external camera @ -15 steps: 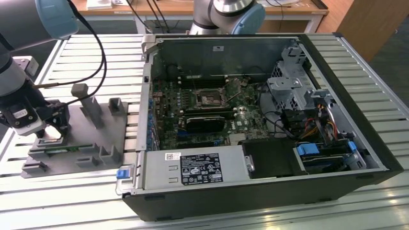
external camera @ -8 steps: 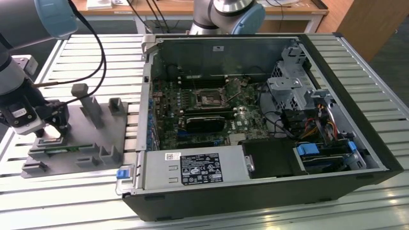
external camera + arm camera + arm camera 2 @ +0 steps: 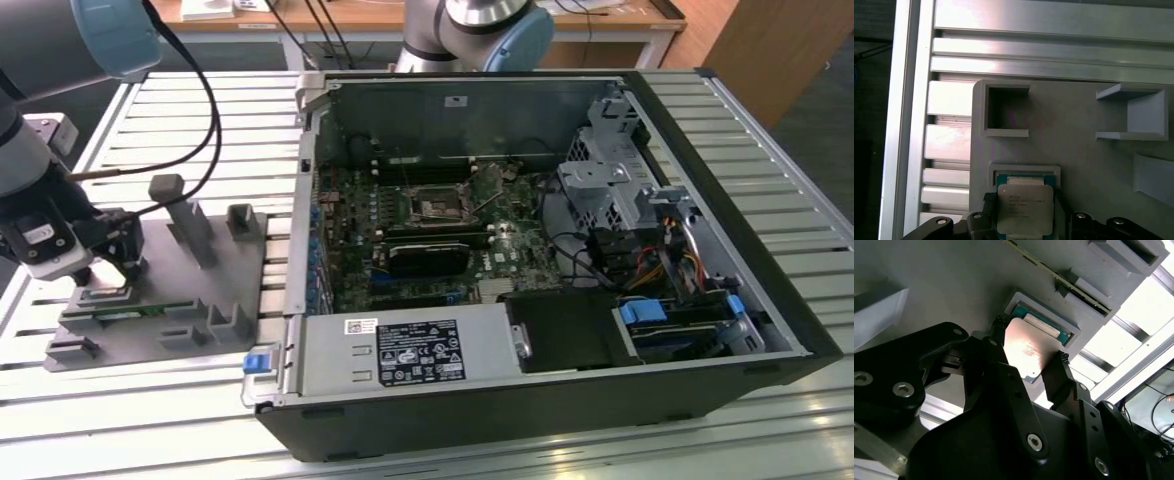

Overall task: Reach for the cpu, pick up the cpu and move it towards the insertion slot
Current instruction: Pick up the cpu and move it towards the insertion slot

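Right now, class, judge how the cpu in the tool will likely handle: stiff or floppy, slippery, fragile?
Probably stiff: the cpu sits flat though the tool clamps only two opposite edges. Likely slippery: its metal top shines, and the fingers meet just thin edges. Possibly fragile: a thin plate, so squeeze gently.

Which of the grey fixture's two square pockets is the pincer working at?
The teal-lined pocket, where the pincer grips the silvery square cpu; the other square pocket is empty.

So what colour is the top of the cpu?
The cpu top is silvery metal with dark print; it shows best in the first wrist view.
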`<state>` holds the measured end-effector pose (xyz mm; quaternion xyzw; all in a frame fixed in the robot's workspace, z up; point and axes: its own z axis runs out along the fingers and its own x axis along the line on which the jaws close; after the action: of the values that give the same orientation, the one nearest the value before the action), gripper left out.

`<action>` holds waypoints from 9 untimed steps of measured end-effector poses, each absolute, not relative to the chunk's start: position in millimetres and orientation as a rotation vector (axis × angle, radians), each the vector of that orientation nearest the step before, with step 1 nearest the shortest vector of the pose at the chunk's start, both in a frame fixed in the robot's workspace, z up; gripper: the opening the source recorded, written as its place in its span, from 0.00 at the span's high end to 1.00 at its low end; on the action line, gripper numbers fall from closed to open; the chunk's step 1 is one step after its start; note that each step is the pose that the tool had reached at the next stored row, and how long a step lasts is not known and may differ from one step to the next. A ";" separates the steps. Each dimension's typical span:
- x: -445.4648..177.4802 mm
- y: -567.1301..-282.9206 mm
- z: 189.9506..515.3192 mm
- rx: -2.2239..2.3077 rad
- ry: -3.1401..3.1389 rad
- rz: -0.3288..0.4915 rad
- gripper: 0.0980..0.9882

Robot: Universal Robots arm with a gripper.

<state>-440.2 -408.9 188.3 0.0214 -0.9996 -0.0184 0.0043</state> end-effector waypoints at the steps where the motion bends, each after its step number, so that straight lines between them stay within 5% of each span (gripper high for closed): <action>1: -440.2 -408.9 188.6 0.067 -3.132 -0.058 0.50; 9: -440.2 -408.9 191.2 0.067 -3.132 -0.058 0.50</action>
<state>-440.2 -408.9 191.2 0.0214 -0.9996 -0.0184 0.0043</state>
